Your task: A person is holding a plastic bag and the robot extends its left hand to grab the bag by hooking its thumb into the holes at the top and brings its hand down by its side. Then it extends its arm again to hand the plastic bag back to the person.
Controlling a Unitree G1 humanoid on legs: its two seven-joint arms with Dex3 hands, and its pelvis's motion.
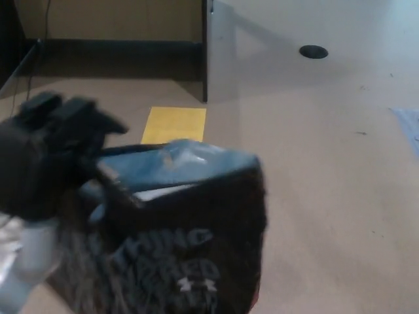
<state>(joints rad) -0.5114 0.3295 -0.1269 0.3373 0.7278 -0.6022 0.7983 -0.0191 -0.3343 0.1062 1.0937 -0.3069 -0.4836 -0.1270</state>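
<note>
My left hand (46, 154) has come up at the left of the head view, black and blurred by motion. A dark plastic bag (190, 242) with pale lettering hangs from it and fills the lower middle of the picture. The bag's top (177, 163) is bluish and gapes open beside the hand. The hand is closed on the bag's top edge; how the thumb sits in the holes is hidden. No person shows. My right hand is out of the picture.
A yellow sheet (175, 124) lies on the brown floor behind the bag, partly covered by it. A dark partition edge (204, 52) stands at the back. A round dark hole (313, 52) marks the surface at the upper right. A cable (26, 85) runs at the far left.
</note>
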